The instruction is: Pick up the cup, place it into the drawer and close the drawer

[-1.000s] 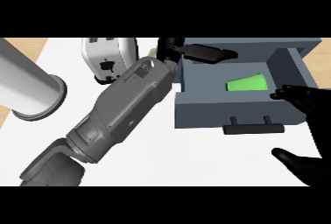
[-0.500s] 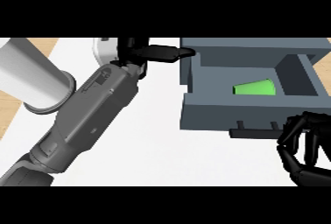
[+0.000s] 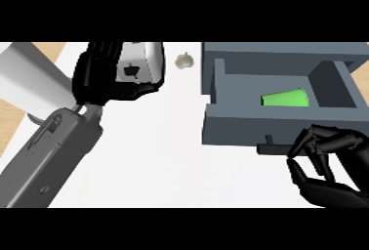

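Green cup (image 3: 287, 98) is inside the open drawer (image 3: 274, 128), apparently on its side, so closing is the step left. Right hand (image 3: 328, 163) is clenched and empty, just beside the drawer handle (image 3: 269, 147) (touching or not, can't tell). To do it well, set the knuckles square on the drawer front near the middle and push straight in, no skew, till flush. Left hand (image 3: 108, 73) sits by a white appliance (image 3: 148, 61) on the worktop (image 3: 166, 156). Can't tell its state, so keep it clear.
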Tool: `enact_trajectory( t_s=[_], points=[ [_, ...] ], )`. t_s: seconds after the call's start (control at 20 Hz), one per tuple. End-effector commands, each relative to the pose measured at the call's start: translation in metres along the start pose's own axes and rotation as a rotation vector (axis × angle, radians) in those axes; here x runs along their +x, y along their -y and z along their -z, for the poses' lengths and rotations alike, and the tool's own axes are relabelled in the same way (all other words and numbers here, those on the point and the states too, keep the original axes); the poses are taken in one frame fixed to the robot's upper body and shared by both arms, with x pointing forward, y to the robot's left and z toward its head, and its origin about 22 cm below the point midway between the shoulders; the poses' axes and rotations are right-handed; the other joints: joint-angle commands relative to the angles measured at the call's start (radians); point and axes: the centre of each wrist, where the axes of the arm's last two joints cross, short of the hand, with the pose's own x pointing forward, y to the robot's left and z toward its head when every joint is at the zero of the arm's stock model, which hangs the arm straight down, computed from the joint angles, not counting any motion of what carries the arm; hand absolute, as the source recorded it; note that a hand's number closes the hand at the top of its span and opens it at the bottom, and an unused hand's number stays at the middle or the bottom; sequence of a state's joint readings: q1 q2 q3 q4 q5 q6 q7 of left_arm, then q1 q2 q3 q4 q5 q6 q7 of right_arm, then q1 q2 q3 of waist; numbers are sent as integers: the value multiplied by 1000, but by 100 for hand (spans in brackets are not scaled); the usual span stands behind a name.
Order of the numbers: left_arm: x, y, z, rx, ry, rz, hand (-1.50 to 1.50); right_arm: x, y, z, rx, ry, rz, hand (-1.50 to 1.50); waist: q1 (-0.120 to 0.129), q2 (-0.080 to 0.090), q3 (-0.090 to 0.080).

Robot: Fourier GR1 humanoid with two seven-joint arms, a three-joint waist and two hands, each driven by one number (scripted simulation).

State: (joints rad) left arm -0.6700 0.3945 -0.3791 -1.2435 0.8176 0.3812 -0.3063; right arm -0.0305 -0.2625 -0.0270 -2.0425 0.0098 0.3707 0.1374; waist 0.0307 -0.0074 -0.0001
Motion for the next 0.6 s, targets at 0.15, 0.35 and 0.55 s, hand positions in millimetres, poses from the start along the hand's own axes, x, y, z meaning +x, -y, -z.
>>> enact_trajectory(
  t_s=[0.15,0.35,0.55],
  points=[
    [3,-30,-42,13,-3,-21,-150,-20,-22,14,134,-13,-253,150,-2,5,1],
    [7,-65,-66,4,-8,-27,-150,-26,-36,25,190,-40,-465,150,9,6,0],
    [6,-107,-80,42,-18,0,-150,-51,-55,36,201,-37,-536,150,-13,9,0]
  ],
)
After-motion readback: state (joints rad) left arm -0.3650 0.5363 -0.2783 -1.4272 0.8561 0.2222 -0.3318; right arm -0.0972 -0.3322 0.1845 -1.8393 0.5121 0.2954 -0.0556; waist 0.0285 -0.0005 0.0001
